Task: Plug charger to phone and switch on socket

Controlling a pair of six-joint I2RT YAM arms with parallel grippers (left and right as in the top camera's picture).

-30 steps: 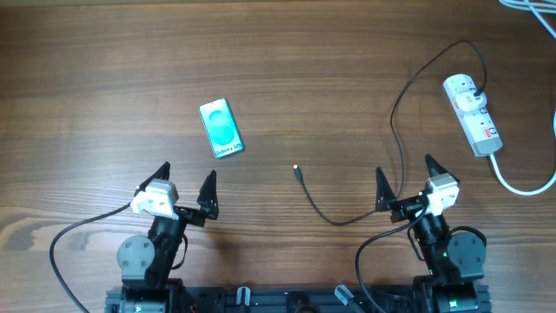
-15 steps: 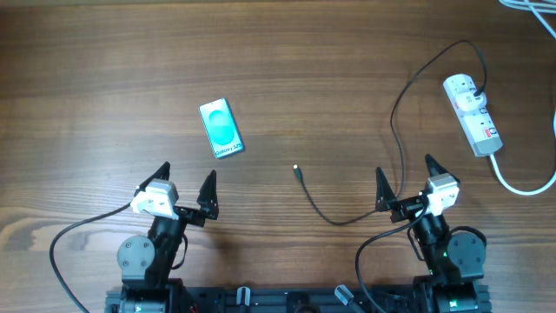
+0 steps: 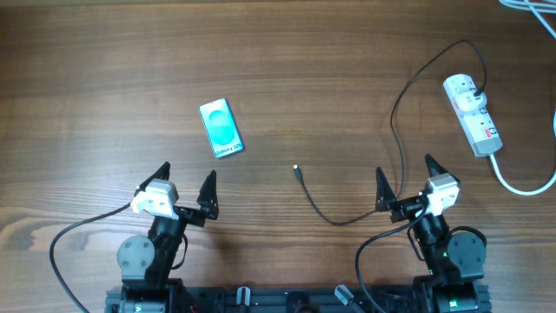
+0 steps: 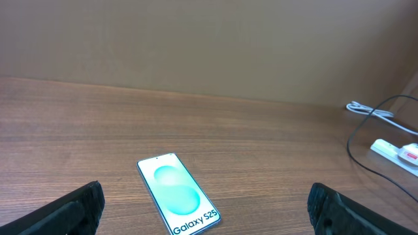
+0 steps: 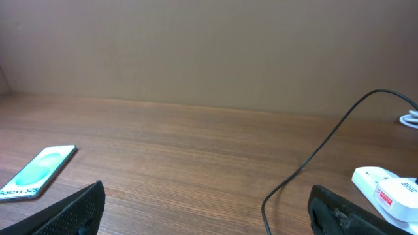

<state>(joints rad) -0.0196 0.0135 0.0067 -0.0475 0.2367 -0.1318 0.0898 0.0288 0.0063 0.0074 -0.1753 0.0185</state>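
The phone (image 3: 221, 129) lies flat on the table, teal screen up, ahead of my left gripper (image 3: 186, 185), which is open and empty. It also shows in the left wrist view (image 4: 177, 202) between my spread jaws (image 4: 206, 207). The black charger cable (image 3: 395, 122) runs from its plug in the white socket strip (image 3: 473, 113) down past my right gripper (image 3: 403, 179) to its free connector (image 3: 297, 171) mid-table. My right gripper is open and empty; its view (image 5: 207, 209) shows the cable (image 5: 313, 156), the socket (image 5: 386, 188) at right and the phone (image 5: 36, 171) at left.
The socket's thick white cord (image 3: 521, 184) loops off the right edge. Another light cord (image 3: 530, 16) lies at the far right corner. A plain wall (image 4: 196, 46) stands beyond the table's far edge.
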